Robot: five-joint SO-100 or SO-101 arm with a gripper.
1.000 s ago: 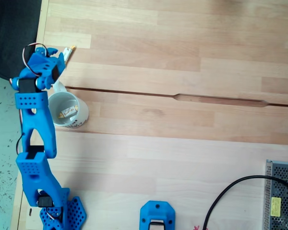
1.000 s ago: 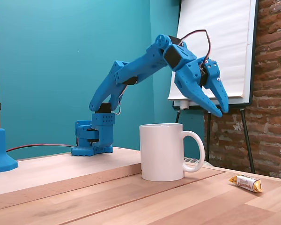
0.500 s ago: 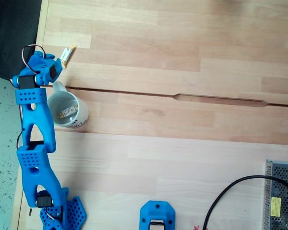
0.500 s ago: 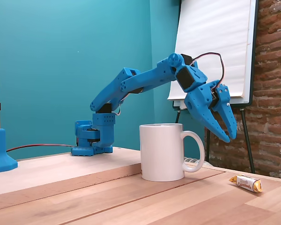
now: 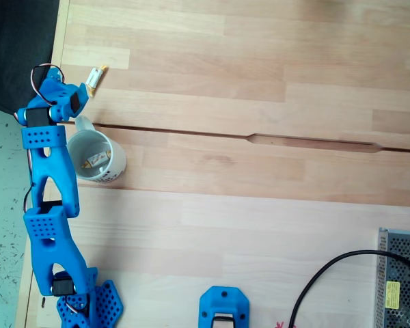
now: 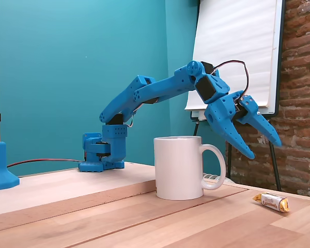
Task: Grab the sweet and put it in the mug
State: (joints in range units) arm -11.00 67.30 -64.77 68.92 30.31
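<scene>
Sweet, tiny oblong candy in white wrapper with orange-gold twisted ends (image 6: pixel 271 202), lies on pale wooden plank table (image 6: pixel 144 222) at lower right of the side fixed view, well apart from everything, right of the mug handle. In the top-down fixed view the same sweet (image 5: pixel 96 75) sits at upper left, just beside the gripper tip. A second sweet alike (image 5: pixel 97 160) lies inside the mug.

Table (image 5: pixel 260 137) has a long dark seam across the middle in the top-down view. Blue 3D-printed arm (image 6: pixel 144 95) reaches from its base at left-centre over the mug; in the top-down view the arm (image 5: pixel 48 205) runs up the left edge.

Small round white ceramic mug with loop handle (image 6: pixel 179 168) stands upright mid-frame; from above the mug (image 5: pixel 96 156) shows faint dark specks on its wall.

Blue two-finger gripper (image 6: pixel 264 148) hangs above and right of the mug handle, pointing down-right, jaws spread wide, nothing between them, up off the table above the sweet. From above the gripper (image 5: pixel 78 96) is foreshortened.

Other: metal mesh box with yellow label (image 5: pixel 400 280) lower right, black cable (image 5: pixel 328 273), blue printed block (image 5: pixel 223 309) bottom centre.
</scene>
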